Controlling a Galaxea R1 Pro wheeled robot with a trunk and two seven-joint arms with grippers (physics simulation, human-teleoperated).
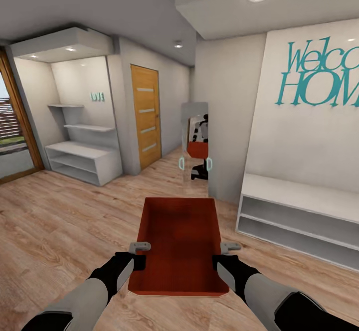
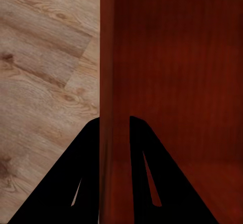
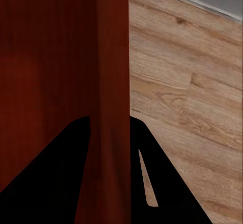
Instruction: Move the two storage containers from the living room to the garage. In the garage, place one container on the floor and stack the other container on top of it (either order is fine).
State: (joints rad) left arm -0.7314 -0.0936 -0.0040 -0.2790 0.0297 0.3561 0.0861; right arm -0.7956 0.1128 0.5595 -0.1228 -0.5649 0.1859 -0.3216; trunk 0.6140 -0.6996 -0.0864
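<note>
Carrying orange bin (image 1: 179, 244) above wood floor (image 1: 60, 231) — open floor left, white bench (image 1: 299, 211) close right. Left gripper (image 1: 141, 254), right gripper (image 1: 223, 254) each clamped on side wall, forearms stretched forward.

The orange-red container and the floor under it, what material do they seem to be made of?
The storage container looks like thin moulded plastic, matte: its wall is slim with a fine ribbed texture. The floor looks like light wood planks, showing grain, knots and seams; possibly laminate.

Finely ribbed, faintly glossy orange-red plastic storage container (image 1: 182, 241) over matt, grained light wood-plank floor (image 1: 60, 221).
</note>
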